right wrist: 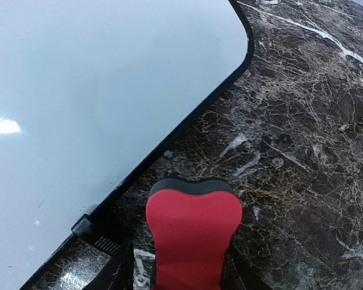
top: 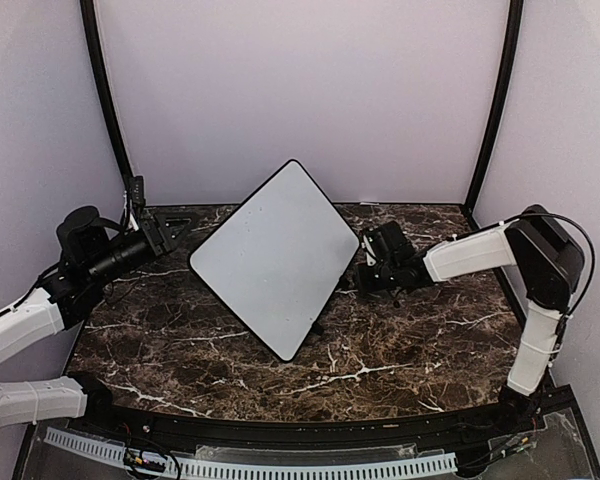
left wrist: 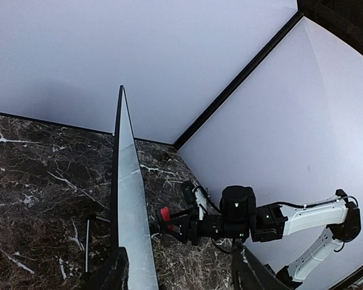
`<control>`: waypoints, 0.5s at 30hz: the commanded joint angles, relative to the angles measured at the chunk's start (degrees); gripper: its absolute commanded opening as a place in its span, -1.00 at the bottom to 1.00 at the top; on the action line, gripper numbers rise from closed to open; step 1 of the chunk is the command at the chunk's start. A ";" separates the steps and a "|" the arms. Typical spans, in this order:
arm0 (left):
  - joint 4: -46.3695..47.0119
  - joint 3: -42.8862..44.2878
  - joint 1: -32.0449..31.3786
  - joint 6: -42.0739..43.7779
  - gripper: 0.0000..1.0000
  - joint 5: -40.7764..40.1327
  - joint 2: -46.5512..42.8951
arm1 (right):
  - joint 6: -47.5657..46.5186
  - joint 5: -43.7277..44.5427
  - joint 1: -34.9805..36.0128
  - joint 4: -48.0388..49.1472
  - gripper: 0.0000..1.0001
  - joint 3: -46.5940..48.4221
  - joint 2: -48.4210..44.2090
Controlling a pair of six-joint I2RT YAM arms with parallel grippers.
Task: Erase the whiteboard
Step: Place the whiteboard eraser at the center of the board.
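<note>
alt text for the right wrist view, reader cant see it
A red eraser with a black edge sits between the fingers of the right tool, over a dark marble table. Upper left lies the whiteboard, nearly clean, its black-framed rounded corner showing.

A: What sort of place are we looking at here?

B: A robotics lab, I'm thinking. The left arm (top: 20, 330) and the right arm (top: 470, 252) are sitting bolted at the near edge of a dark marbled worktop (top: 400, 350).

A: Is anything else pointing that way?

B: Plain pale walls (top: 310, 90) are boxing the worktop in, black struts (top: 107, 90) are running up the corners, and a white slotted cable duct (top: 310, 468) is lying along the front. A whiteboard (top: 275, 255) is standing on it.
</note>
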 commanded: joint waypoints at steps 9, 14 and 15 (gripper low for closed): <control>-0.93 0.91 -0.18 2.42 0.14 -1.29 -0.98 | -0.73 -7.24 2.56 1.98 -0.04 0.72 1.28; -0.83 0.69 -0.16 2.39 0.14 -1.16 -0.98 | 0.27 -10.61 2.65 5.13 -0.04 -0.84 -0.02; -0.79 0.58 -0.15 2.38 0.14 -1.17 -0.98 | 0.47 -10.63 2.65 5.62 -0.04 -1.05 -0.39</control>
